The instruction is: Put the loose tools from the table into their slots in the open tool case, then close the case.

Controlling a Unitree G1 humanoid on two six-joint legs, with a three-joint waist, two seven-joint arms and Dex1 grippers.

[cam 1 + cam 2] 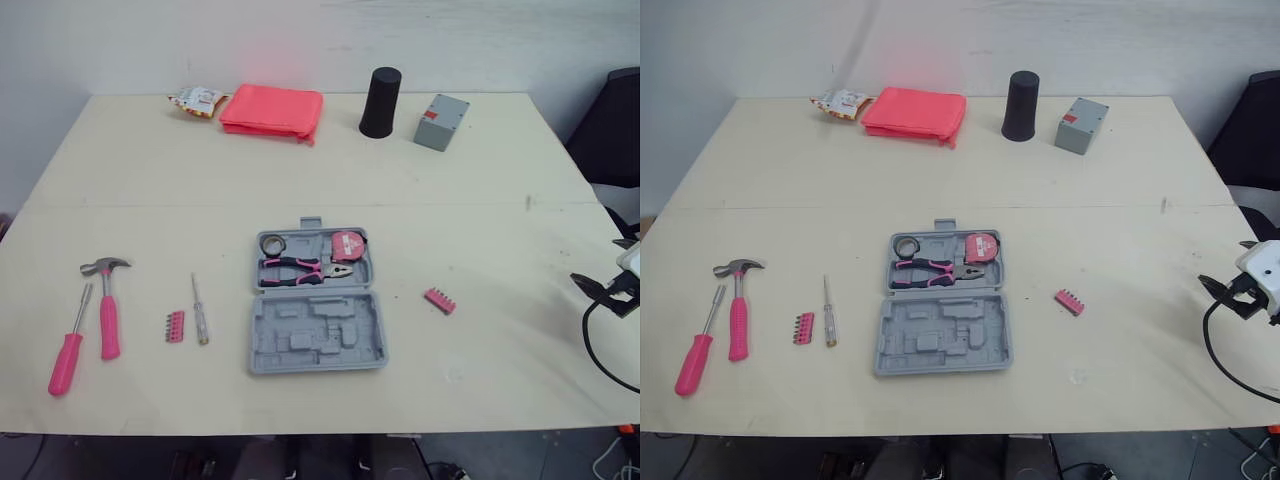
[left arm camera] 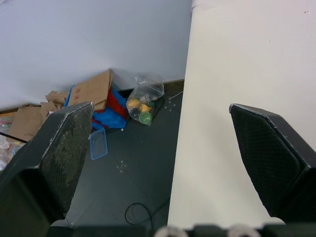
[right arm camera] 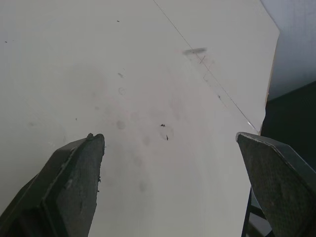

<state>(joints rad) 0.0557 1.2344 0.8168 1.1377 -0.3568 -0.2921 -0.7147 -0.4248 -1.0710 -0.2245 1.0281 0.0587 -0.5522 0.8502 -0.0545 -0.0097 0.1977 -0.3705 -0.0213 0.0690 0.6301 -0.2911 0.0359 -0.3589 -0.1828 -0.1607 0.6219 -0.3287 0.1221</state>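
The grey tool case point(image 1: 318, 345) lies open at the table's middle. Its far half holds pink-handled pliers point(image 1: 300, 270), a pink tape measure point(image 1: 347, 246) and a tape roll point(image 1: 273, 243); the near half shows bare moulded slots. Left of it lie a tester screwdriver point(image 1: 199, 310), a pink bit holder point(image 1: 175, 326), a pink-handled hammer point(image 1: 107, 305) and a pink screwdriver point(image 1: 70, 345). A second pink bit holder point(image 1: 439, 300) lies right of the case. My right gripper point(image 1: 598, 288) hovers open at the table's right edge, holding nothing. My left gripper point(image 2: 163, 163) is open over the table's side edge.
Along the far edge sit a snack packet point(image 1: 196, 100), a folded pink cloth point(image 1: 272, 110), a black cup point(image 1: 381, 102) and a grey box point(image 1: 441, 121). A dark chair point(image 1: 615, 130) stands off the right side. Cardboard boxes point(image 2: 89, 91) and a bag point(image 2: 144, 101) lie on the floor.
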